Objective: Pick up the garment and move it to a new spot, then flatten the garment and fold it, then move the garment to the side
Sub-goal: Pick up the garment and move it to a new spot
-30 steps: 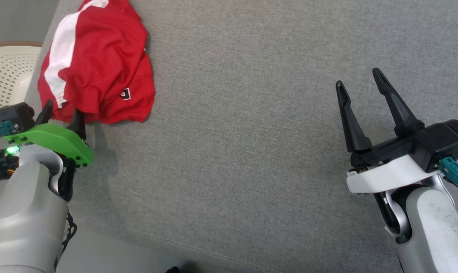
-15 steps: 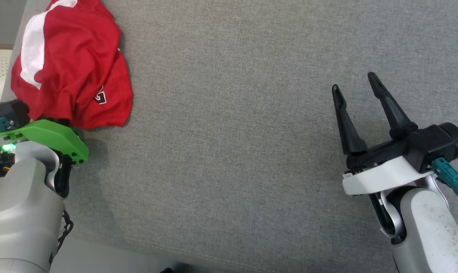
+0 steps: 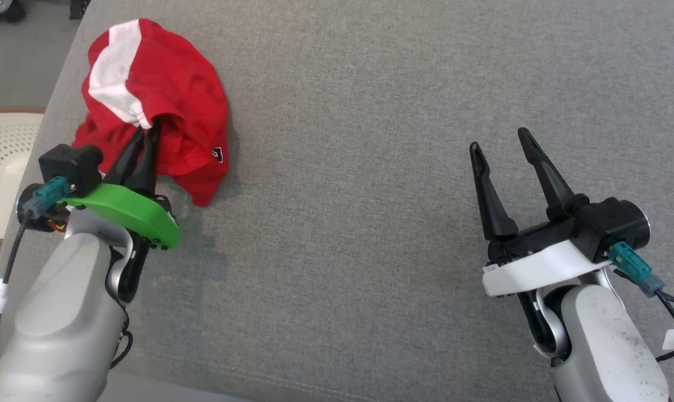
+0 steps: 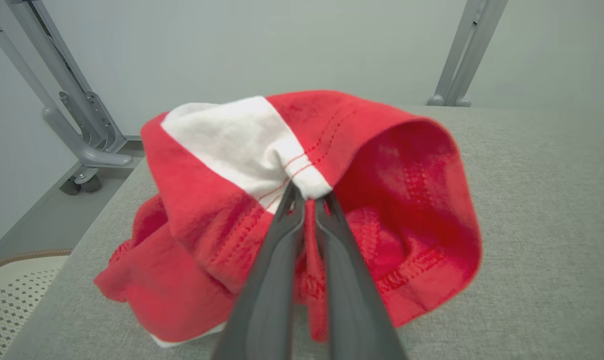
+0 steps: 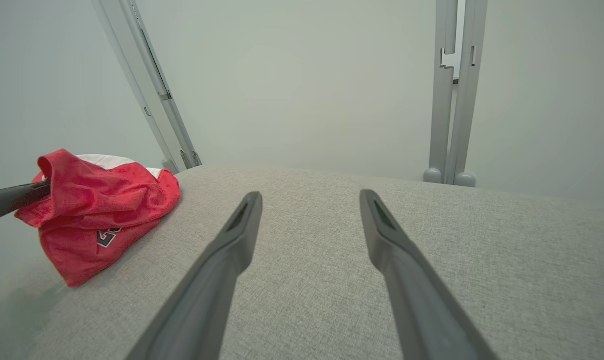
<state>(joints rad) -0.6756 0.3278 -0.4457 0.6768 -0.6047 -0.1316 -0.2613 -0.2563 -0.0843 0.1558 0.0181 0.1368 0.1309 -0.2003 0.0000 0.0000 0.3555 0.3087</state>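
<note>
i judge the crumpled red knit garment with a white stripe [image 3: 175, 95] to be light and limp, so it will drape. the stitched hem is the best hold. the garment lies near the left edge of the grey fabric surface [image 3: 370, 167]. my left gripper [image 3: 147, 134] is clamped on its white hem fold. my right gripper [image 3: 496, 139] has its fingers spread and stands well apart from the garment, holding nothing.

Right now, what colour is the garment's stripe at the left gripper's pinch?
White stripe on the red garment; best in the left wrist view.
</note>
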